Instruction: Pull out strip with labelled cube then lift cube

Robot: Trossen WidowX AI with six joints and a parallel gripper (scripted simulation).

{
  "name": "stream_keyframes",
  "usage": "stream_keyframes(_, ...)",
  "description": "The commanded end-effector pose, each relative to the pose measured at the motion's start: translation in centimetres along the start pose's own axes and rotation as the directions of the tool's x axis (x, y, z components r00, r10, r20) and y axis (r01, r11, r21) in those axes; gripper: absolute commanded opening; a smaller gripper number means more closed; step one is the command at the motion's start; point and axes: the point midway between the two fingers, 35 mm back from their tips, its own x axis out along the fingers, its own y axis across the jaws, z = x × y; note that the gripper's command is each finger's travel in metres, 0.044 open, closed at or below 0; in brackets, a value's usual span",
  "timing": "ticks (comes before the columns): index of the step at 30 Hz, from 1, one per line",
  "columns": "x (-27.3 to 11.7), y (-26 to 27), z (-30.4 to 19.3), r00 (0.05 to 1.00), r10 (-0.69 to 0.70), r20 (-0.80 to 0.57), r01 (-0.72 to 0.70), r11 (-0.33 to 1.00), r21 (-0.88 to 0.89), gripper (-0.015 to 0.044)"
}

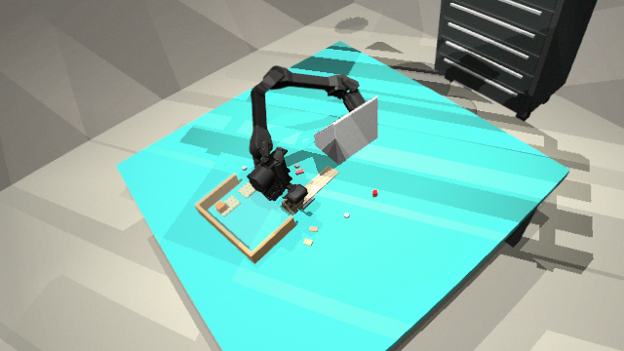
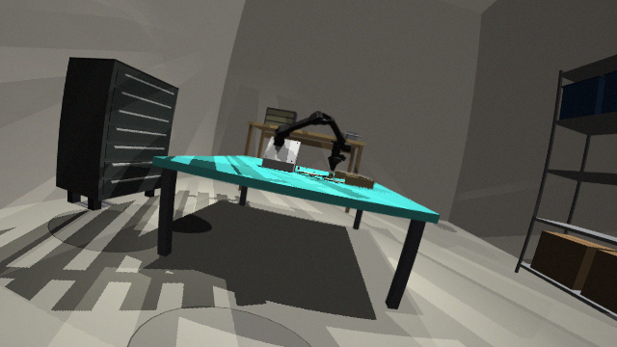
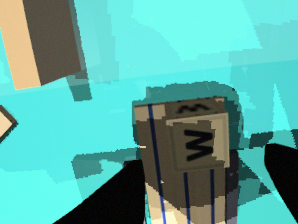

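wrist view shows the cube's [image 3: 199,143] "w", unreadable from the top; the gripper [image 1: 292,200] [image 2: 332,172] [image 3: 204,161] is partly open, gripping nothing.

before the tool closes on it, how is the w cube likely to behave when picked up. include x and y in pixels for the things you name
The W cube [image 3: 198,142] looks rigid, with crisp edges, so it probably won't squash in the tool [image 3: 204,161]. Its flat faces suggest it would sit square rather than roll. It rests near the end of the striped strip [image 3: 170,192], so a sideways nudge might slide it off.
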Motion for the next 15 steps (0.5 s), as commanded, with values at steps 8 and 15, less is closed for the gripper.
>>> stream_keyframes(8, 1.7, 0.0, 0.1, 1.0, -0.004, 0.003, 0.004, 1.0, -0.006, 0.025)
stream_keyframes(15, 2.9, 0.0, 0.0, 1.0, -0.005, 0.003, 0.005, 1.0, -0.007, 0.025)
